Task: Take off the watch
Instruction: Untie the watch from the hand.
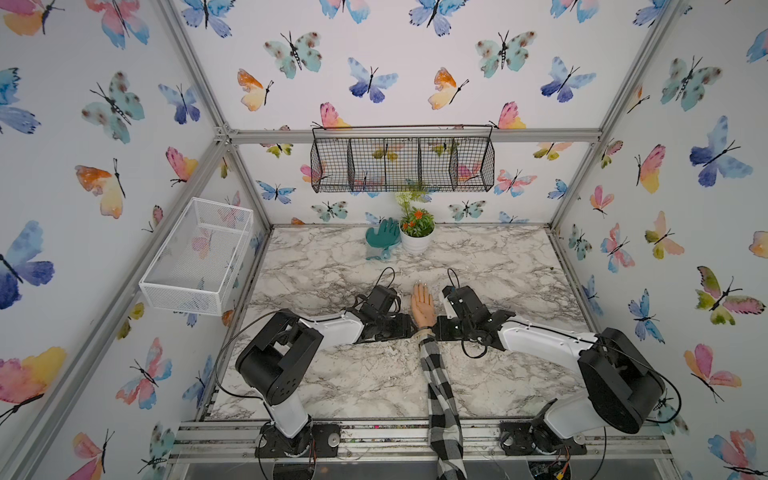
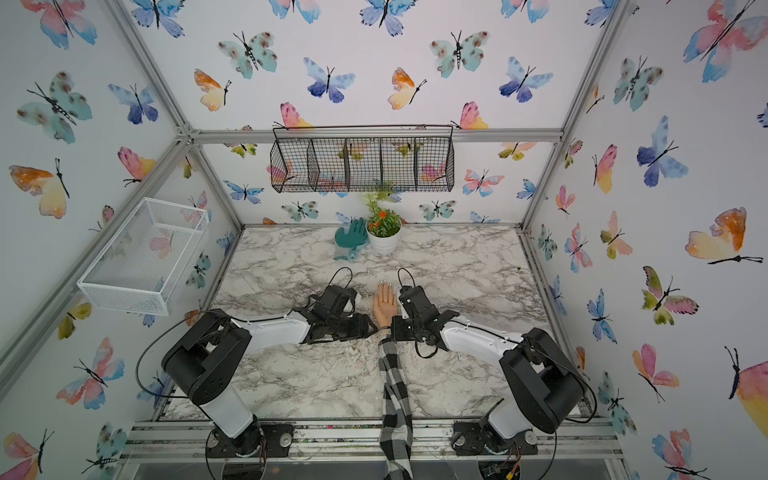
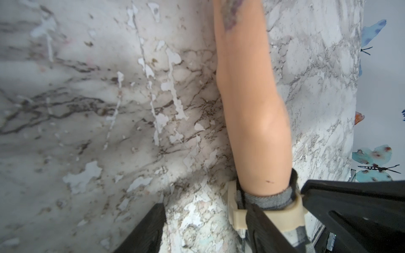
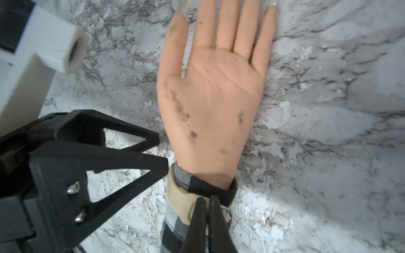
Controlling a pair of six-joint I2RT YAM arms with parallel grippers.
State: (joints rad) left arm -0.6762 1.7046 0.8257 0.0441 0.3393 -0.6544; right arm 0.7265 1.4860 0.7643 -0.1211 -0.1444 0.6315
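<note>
The step in hand appears to be freeing the strap at its buckle. Draw the strap end along the wrist rather than upward, and hold the mannequin hand (image 4: 210, 98) steady on the worktop (image 4: 328, 131).

The watch (image 4: 177, 197) encircles the wrist over the sleeve cuff. The fingers of the right gripper (image 4: 207, 200) are pressed together on the strap beside the buckle; whether strap lies between them cannot be told. The fingers of the left gripper (image 4: 162, 152) are spread, one tip at the strap.
</note>
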